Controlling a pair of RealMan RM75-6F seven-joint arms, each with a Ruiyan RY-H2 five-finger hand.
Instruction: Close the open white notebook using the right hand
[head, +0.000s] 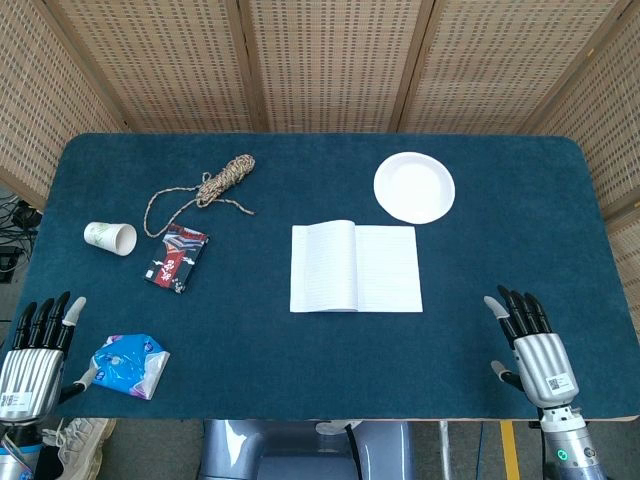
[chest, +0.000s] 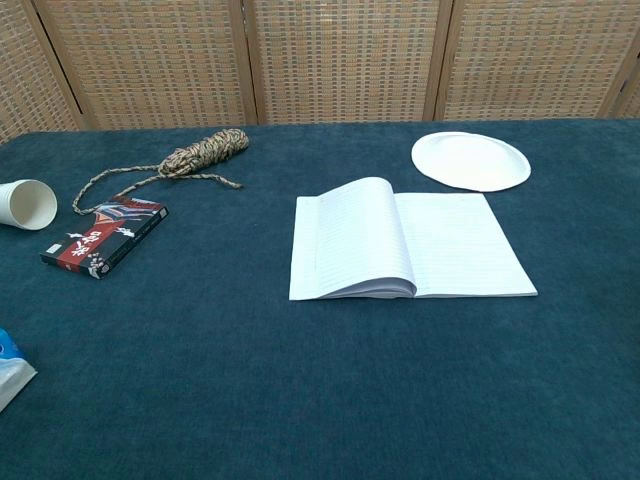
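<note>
notebook (head: 356, 268) open flat, spine front-back, R hand (head: 532, 345) apart

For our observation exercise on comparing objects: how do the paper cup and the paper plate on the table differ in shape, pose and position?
The paper cup is a small tapered tube lying on its side, its mouth facing the right; the paper plate is a broad shallow disc lying flat. The cup sits near the table's left edge beside a dark packet; the plate lies right of centre, just behind the open notebook. Both are white, and neither hand touches them.
</note>
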